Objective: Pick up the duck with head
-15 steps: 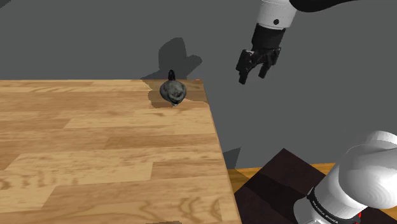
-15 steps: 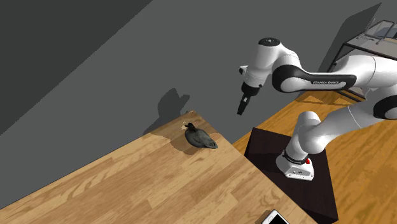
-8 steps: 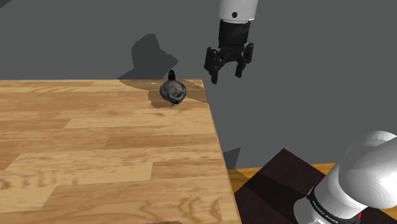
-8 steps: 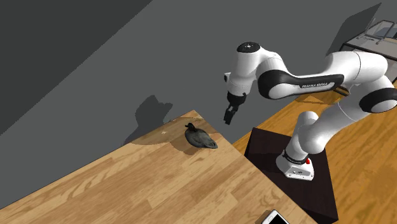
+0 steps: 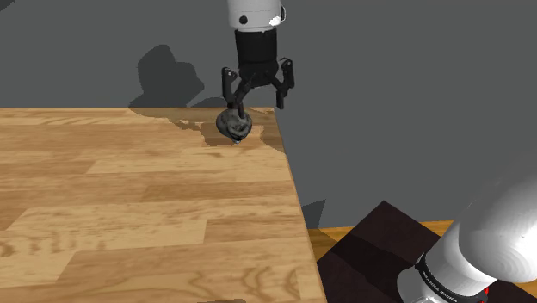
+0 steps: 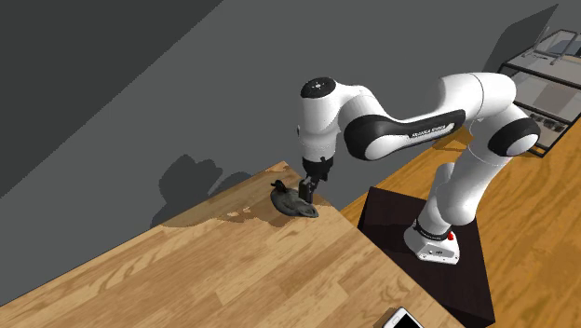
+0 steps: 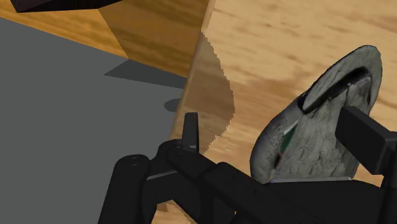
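A dark grey mottled duck (image 5: 234, 126) lies on the wooden table (image 5: 129, 198) at its far corner, close to the edge. My black gripper (image 5: 256, 100) hangs open just above it, pointing down, one finger beside the duck and the other out past the table edge. From the second exterior view the gripper (image 6: 307, 186) stands right over the duck (image 6: 293, 201). In the wrist view the duck (image 7: 318, 133) lies within the open gripper (image 7: 273, 127), close against one finger (image 7: 366, 137) and well apart from the other. Nothing is clasped.
The table's edge (image 5: 293, 185) drops to a wooden floor where the dark stand (image 6: 447, 270) carries the arm. A grey wall (image 5: 413, 146) rises behind the table. A white flat object (image 6: 402, 320) lies near the table's front edge. A shelf unit (image 6: 549, 65) stands far off.
The arm has swung to the shoulder view's left and come down, from off the table's side to just over the duck. The fingers stayed apart. The duck has not moved.
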Robot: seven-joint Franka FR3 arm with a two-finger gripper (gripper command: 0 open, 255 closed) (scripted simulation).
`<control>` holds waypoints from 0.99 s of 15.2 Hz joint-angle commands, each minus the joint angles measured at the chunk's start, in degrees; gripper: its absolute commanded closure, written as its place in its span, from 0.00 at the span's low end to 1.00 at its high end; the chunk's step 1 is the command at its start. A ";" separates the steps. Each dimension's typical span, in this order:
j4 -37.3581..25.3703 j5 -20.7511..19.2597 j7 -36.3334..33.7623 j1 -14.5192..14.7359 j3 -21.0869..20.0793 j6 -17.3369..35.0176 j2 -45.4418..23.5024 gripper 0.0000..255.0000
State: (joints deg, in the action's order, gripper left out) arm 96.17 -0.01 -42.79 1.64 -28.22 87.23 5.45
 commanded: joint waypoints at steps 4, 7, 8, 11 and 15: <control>-11.93 -4.41 -8.14 2.97 -3.27 -4.08 -11.90 0.00; -8.78 -4.05 -7.96 2.74 -3.10 -1.53 -11.18 0.00; -7.77 -3.95 -7.91 2.66 -3.06 -0.69 -10.98 0.00; -5.30 -3.75 -7.81 2.50 -2.98 1.42 -10.56 0.00; -5.31 -3.74 -7.85 2.52 -3.00 1.41 -10.55 1.00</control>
State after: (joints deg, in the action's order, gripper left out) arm 90.80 -3.74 -50.65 4.17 -31.24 88.55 -5.07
